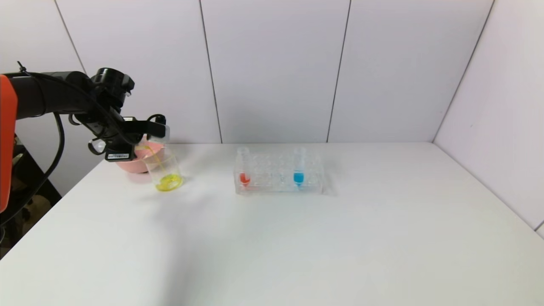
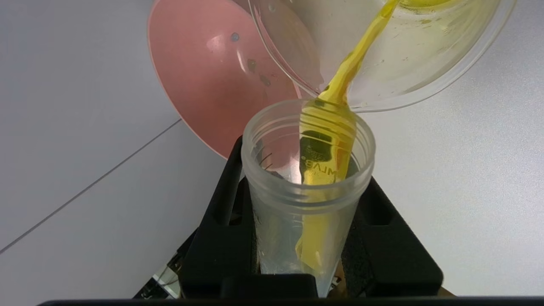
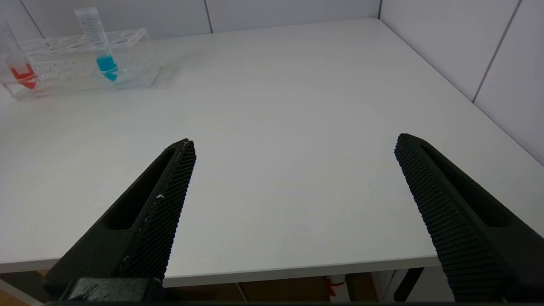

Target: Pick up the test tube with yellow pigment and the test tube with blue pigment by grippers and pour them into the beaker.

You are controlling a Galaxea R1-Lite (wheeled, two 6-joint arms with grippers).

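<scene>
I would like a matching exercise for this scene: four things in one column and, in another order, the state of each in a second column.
Things:
1. test tube with yellow pigment
2. test tube with blue pigment
3. beaker
4. right gripper

States:
A. stands upright in the clear rack
B. open, holding nothing
C. tipped in the left gripper, pouring
D. on the table in front of the pink bowl, receiving yellow liquid

Pairs: 1-C, 2-A, 3-D, 4-B
</scene>
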